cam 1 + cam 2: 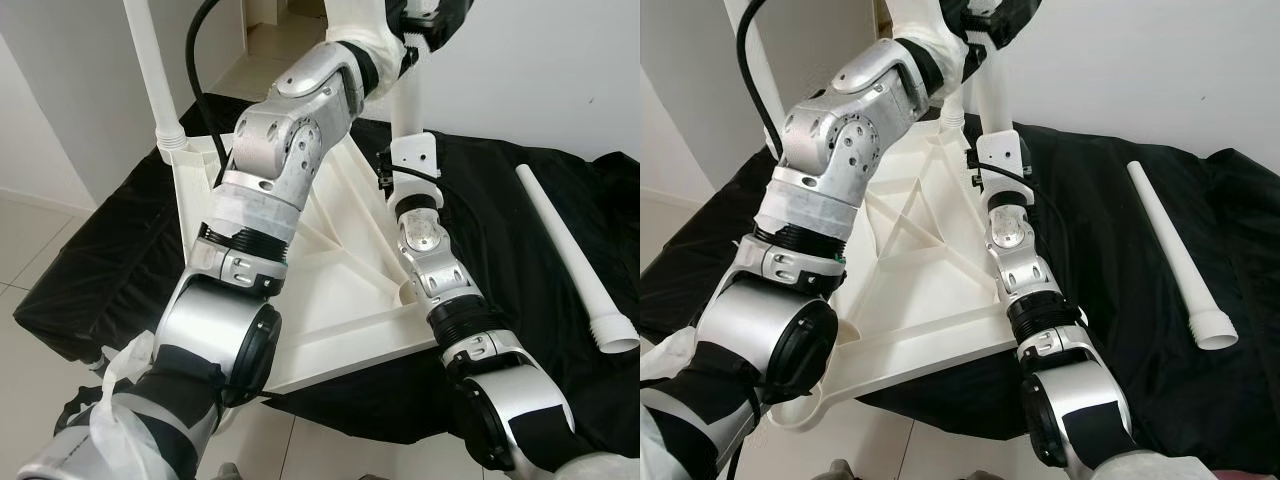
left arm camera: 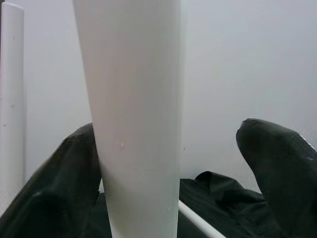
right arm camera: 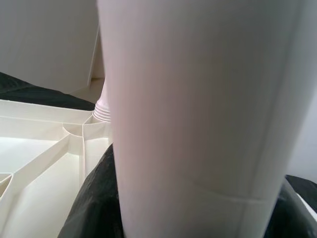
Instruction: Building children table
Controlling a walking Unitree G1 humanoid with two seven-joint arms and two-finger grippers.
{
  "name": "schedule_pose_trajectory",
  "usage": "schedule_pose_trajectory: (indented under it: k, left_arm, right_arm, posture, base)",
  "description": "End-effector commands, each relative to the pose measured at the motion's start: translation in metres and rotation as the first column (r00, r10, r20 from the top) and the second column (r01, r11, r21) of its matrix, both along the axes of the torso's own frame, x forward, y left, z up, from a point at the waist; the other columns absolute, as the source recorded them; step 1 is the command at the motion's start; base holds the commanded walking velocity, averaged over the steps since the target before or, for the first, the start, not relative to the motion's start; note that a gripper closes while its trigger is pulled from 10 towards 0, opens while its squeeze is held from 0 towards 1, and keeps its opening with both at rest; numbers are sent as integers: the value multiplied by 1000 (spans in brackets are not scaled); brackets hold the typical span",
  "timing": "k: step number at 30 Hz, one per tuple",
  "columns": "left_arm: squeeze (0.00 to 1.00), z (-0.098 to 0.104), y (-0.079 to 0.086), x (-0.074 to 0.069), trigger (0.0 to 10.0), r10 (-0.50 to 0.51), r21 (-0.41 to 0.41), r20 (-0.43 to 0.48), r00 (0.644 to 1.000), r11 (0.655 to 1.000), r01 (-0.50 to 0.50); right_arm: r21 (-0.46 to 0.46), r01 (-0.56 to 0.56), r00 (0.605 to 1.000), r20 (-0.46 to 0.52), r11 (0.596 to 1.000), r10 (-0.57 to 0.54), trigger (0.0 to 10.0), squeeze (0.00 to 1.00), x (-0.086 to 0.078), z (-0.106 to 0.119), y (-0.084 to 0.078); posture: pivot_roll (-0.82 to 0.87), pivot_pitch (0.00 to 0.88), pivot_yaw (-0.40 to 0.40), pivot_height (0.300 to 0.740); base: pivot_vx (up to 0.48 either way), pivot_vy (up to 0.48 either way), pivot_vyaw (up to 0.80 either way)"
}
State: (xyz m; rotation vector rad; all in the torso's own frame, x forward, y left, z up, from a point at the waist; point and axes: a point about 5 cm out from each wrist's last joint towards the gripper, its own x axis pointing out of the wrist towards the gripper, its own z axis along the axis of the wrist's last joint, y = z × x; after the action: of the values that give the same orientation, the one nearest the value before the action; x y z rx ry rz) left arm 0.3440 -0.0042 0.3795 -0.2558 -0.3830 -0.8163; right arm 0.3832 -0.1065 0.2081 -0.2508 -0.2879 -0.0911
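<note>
The white table top (image 1: 330, 300) lies upside down on a black cloth (image 1: 520, 200). A white leg (image 1: 405, 105) stands upright in its far corner. My right gripper (image 1: 400, 165) is shut on the lower part of another leg (image 3: 198, 124), with black fingers (image 3: 89, 208) pressed to both sides. My left gripper (image 1: 435, 20) is higher up on the same leg (image 2: 133, 124) and is open: one finger (image 2: 64, 178) touches the leg and the other finger (image 2: 277, 173) stands clear of it.
A second leg (image 1: 150, 60) stands in the far left corner socket (image 1: 177, 142). A loose white leg (image 1: 570, 250) lies on the cloth to the right. Pale floor tiles (image 1: 30, 240) surround the cloth, with white walls behind.
</note>
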Motion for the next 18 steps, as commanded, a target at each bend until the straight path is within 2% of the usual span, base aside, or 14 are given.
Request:
schedule_pose_trajectory:
  k: [1,9,13,16,18]
  left_arm:
    - [0,1,-6,-7,10000,-74,38,52,996,997,72]
    - [0,-2,-6,-7,10000,-80,40,45,996,996,78]
    - [0,-14,-7,-6,10000,-47,68,31,998,997,45]
    - [0,-20,-6,-6,10000,-44,78,21,999,996,42]
    - [0,-32,-2,-7,10000,-38,96,2,999,995,38]
  right_arm:
    - [41,14,1000,-14,999,-14,10000,0,1,-1,-4]
    - [86,45,999,-21,995,-43,10000,0,2,-2,-17]
    - [142,52,998,-23,989,-50,10000,0,-1,-3,-30]
    - [149,54,998,-19,987,-52,10000,0,-3,-4,-34]
    - [169,52,999,-12,984,-50,10000,0,-10,-7,-40]
  posture:
    - [-41,0,-51,740]
    - [-42,0,-47,740]
    - [-45,0,-41,740]
    - [-47,0,-38,740]
    - [-51,0,-31,740]
  base:
    - [0,0,0]
    - [0,0,0]
    - [0,0,0]
    - [0,0,0]
    - [0,0,0]
